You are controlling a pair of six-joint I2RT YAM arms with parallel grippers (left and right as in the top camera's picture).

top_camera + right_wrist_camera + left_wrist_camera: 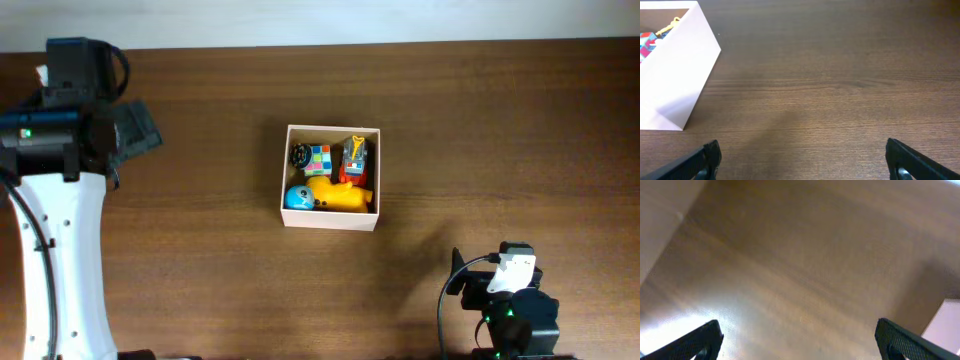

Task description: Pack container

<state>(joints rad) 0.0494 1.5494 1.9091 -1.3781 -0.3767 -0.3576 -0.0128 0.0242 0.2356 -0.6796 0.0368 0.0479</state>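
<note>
The container (331, 222), a square shallow box with white walls, sits at the middle of the table. It holds a yellow toy (338, 197), a blue ball (298, 198), a multicoloured cube (317, 159), a dark round toy (300, 155) and a red and blue block toy (355, 158). My left gripper (799, 342) is open and empty above bare wood at the far left; a white corner of the container (945, 325) shows at its right. My right gripper (802, 162) is open and empty near the front edge; the container's wall (677, 80) is at its upper left.
The left arm's white link (60, 260) runs along the left edge. The right arm's gripper and wrist are at the front right. A pale wall (320, 20) borders the table's far edge.
</note>
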